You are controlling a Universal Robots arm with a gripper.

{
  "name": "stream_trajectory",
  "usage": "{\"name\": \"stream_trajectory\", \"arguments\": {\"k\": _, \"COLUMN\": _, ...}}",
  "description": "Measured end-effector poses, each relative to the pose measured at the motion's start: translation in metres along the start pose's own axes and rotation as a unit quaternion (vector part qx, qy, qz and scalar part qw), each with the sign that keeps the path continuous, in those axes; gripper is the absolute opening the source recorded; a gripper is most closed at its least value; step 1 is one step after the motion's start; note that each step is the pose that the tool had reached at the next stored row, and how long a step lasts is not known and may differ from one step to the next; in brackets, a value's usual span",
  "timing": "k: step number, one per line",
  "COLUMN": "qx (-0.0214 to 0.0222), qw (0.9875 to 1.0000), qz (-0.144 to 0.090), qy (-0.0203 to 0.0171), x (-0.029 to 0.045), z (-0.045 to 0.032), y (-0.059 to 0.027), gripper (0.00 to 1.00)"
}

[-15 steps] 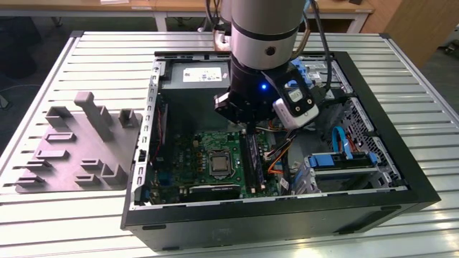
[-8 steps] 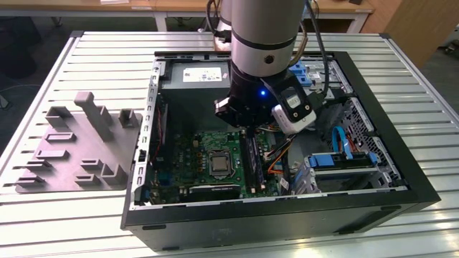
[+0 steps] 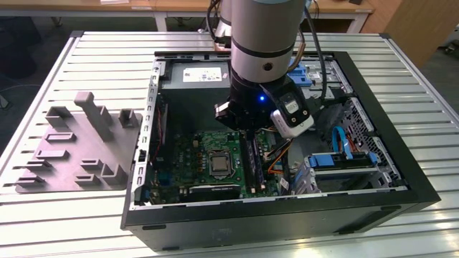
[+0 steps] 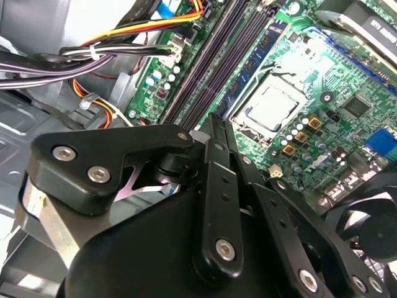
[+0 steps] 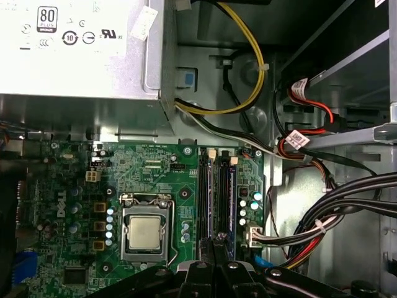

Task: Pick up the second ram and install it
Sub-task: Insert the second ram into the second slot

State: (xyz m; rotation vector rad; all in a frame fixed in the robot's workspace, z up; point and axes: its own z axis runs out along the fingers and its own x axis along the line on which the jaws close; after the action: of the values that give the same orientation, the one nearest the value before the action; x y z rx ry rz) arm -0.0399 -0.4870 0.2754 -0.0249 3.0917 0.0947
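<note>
On the exterior view's left lies the grey moulded plastic fixture tray (image 3: pixel 72 161), well apart from me. Right of it stands the open black metal computer case (image 3: pixel 272 220), with the grey metal power-supply box (image 3: pixel 193 75) at its far side and the green motherboard (image 3: pixel 204 148) nearer.

Past the square silver processor (image 5: pixel 144 233) run the long black plastic slot rails (image 5: pixel 204 198). The long, thin, dark blue-black memory stick (image 5: pixel 228 198), which I take for the second ram, stands edge-up among them.

I, the black two-fingered gripper (image 4: pixel 214 121), hang over its far end with my jaws drawn together. Whether they touch it I cannot tell.

I judge the stick light, stiff and brittle. It is best held by its bare top edge or short ends, never by chips or contacts.

Furthest right sit the blue plastic drive caddies (image 3: pixel 343 159).
</note>
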Motion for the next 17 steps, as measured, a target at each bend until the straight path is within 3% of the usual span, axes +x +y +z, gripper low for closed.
{"name": "stream_trajectory", "arguments": {"k": 11, "qx": 0.0013, "qw": 1.0, "qz": 0.0, "qy": 0.0, "x": 0.0003, "z": 0.007, "y": -0.0004, "gripper": 0.11}}
{"name": "stream_trajectory", "arguments": {"k": 17, "qx": 0.0018, "qw": 1.0, "qz": 0.0, "qy": 0.0, "x": 0.0007, "z": 0.0146, "y": -0.0009, "gripper": 0.11}}
